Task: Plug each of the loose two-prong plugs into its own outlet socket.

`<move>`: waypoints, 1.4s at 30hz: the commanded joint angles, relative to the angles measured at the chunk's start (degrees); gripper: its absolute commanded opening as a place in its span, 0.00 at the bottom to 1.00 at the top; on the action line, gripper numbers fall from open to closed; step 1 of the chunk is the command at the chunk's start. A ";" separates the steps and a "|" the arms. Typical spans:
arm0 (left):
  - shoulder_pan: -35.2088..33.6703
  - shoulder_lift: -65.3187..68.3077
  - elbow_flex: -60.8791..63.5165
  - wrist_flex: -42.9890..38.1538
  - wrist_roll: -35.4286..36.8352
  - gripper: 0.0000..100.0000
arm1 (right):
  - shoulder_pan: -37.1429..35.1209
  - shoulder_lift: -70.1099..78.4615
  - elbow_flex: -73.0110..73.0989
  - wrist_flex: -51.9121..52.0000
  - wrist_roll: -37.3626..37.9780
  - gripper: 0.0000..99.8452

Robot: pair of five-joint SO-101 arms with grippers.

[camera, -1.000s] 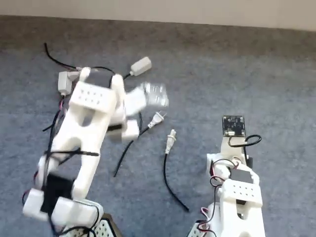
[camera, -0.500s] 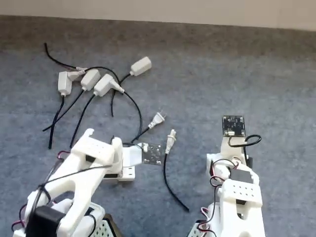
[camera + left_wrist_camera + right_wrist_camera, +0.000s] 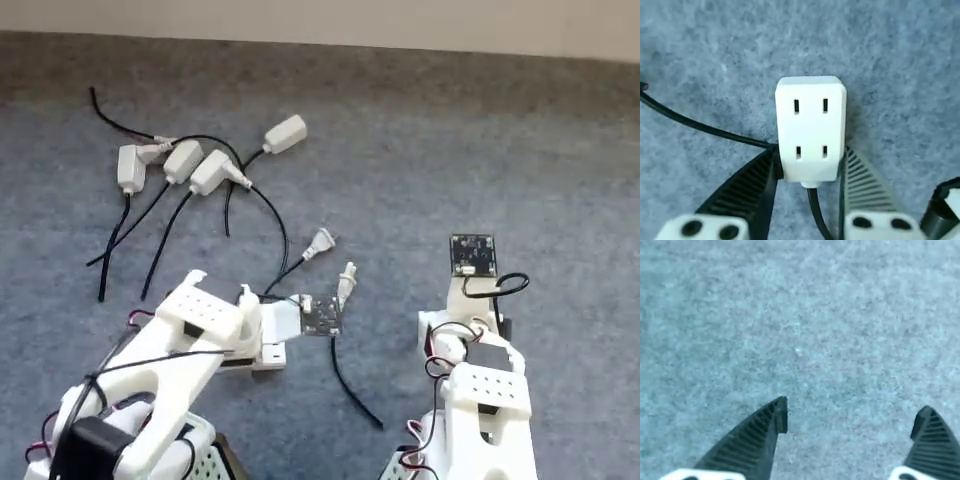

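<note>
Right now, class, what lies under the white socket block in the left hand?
Grey carpet shows all around the socket block; the patch directly beneath is covered by it.

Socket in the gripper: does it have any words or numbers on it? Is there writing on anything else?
Socket: no words or numbers, just four plain slots.
Left arm's board and right arm's board, high view: tiny marks, too small to read.
Plugs: no writing can be made out.
So there is no text here that can be read.
</note>
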 commanded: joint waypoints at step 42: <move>-5.32 0.13 -9.71 -2.81 -1.93 0.23 | -0.66 -0.57 -0.40 -0.92 0.70 0.38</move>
